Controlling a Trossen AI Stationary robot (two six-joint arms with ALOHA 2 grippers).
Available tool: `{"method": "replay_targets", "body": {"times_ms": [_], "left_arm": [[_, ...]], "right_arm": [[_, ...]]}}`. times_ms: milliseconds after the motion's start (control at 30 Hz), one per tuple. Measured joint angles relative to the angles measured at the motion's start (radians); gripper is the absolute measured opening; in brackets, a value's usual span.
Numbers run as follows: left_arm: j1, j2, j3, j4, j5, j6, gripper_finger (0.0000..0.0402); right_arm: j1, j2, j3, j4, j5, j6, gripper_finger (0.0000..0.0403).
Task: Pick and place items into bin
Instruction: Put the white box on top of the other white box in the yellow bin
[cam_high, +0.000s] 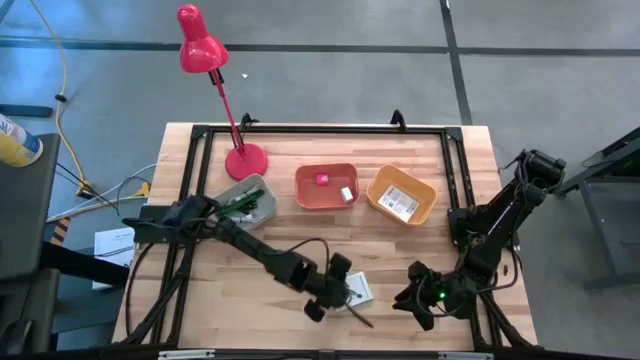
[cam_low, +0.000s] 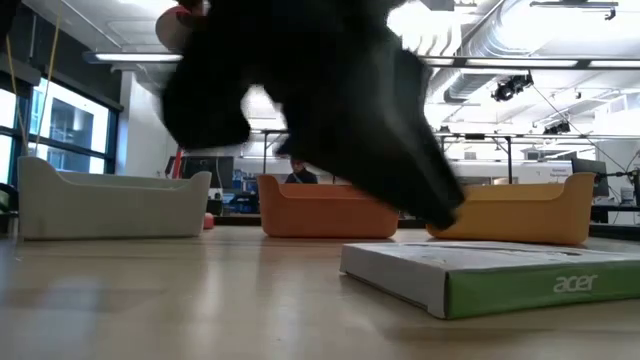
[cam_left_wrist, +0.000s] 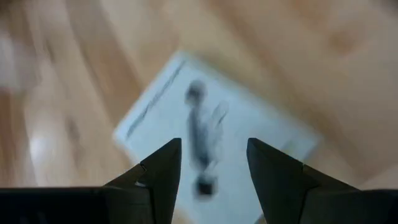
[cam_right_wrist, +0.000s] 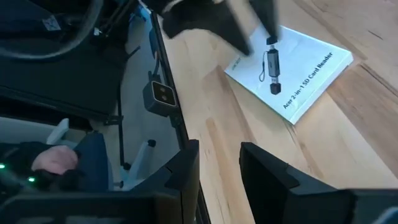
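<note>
Low view: "acer" box (cam_low: 500, 275) (probably card-reader)

wooden table (cam_high: 400, 250), three bins (cam_high: 324, 186), lamp (cam_high: 245, 160), box (cam_high: 356, 292)

Blurred left gripper (cam_low: 330, 110) hiding much of the low view; white box (cam_low: 500, 275) cut off.

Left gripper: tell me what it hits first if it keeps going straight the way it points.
Probably the white card-reader box lying flat on the table: the left gripper points at it with open jaws, nothing visible between. How far off is unclear.
</note>
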Motion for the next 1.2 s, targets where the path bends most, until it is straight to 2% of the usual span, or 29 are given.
{"method": "replay_targets", "body": {"times_ms": [267, 367, 567, 767, 867, 933, 1033, 1200], "left_arm": [[0.05, 0.047, 0.004, 0.036, 0.127, 0.035, 0.0172], [0.058, 0.047, 0.004, 0.023, 0.135, 0.026, 0.0172], [0.069, 0.042, 0.006, -0.106, -0.013, -0.198, 0.0172], [0.078, 0.041, 0.007, -0.192, -0.073, -0.528, 0.0172], [0.08, 0.042, 0.006, -0.181, -0.082, -0.703, 0.0172], [0.08, 0.046, 0.016, -0.15, -0.089, -0.76, 0.0172], [0.079, 0.051, 0.063, -0.146, -0.091, -0.662, 0.0172], [0.076, 0.043, 0.212, -0.279, -0.127, -0.32, 0.0172]], "right_arm": [[0.001, 0.0, 0.0, 0.026, 0.016, -0.001, 0.0106], [0.001, 0.0, 0.0, 0.034, 0.016, -0.001, 0.0106], [0.001, 0.0, 0.0, 0.037, 0.021, -0.001, 0.0106], [0.001, 0.0, 0.0, 0.033, 0.024, -0.003, 0.0106], [0.001, 0.0, 0.0, 0.033, 0.029, -0.009, 0.0106], [0.001, 0.0, 0.0, 0.032, 0.029, -0.011, 0.0106], [0.001, 0.0, 0.0, 0.032, 0.028, -0.011, 0.0106], [0.008, 0.0, 0.0, 0.032, 0.021, -0.011, 0.0106]]}}
